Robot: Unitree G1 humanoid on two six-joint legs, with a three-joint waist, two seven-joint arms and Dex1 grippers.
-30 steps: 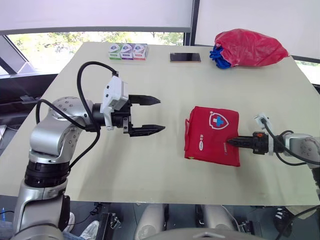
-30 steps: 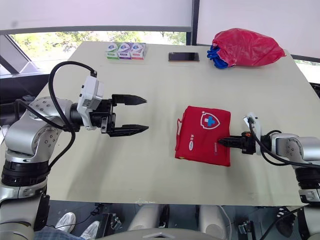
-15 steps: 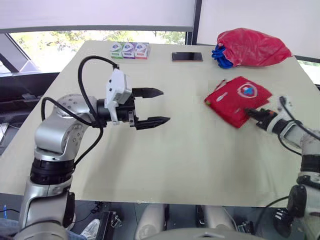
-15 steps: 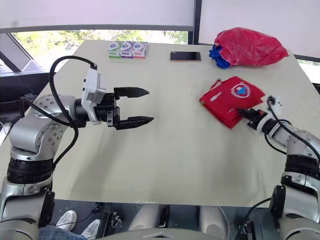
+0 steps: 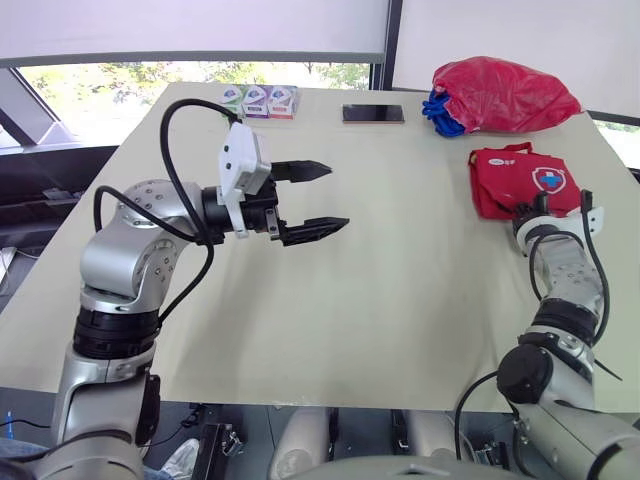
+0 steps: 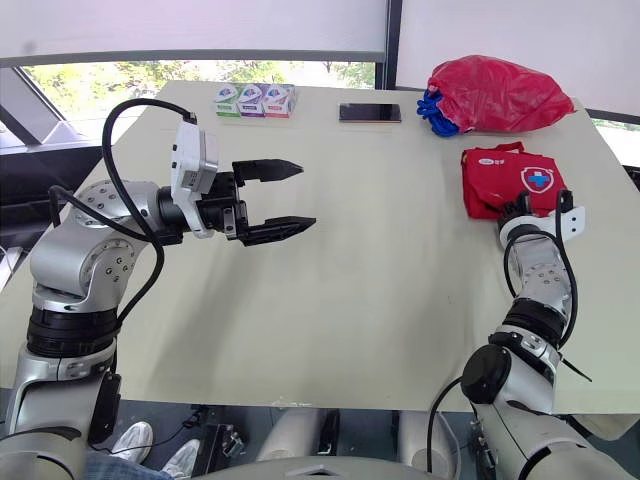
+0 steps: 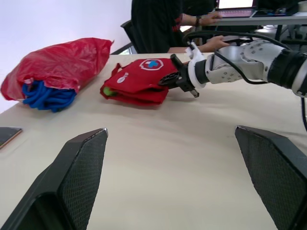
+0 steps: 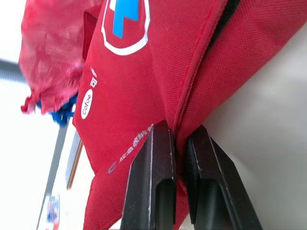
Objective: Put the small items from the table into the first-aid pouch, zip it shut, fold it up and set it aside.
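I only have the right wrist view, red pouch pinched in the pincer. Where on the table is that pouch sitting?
Observer: The first-aid pouch lies on the right side of the table, just nearer the robot than a red plastic bag, the right pincer shut on its near edge.
Operator: And the left pincer?
Observer: The left pincer is open and empty, above the table's left half.
Operator: Anyone nearby?
Observer: A person sits at a desk beyond the table's right edge.

Red first-aid pouch point(image 5: 521, 180), folded, blue cross emblem up, lying near the table's right edge
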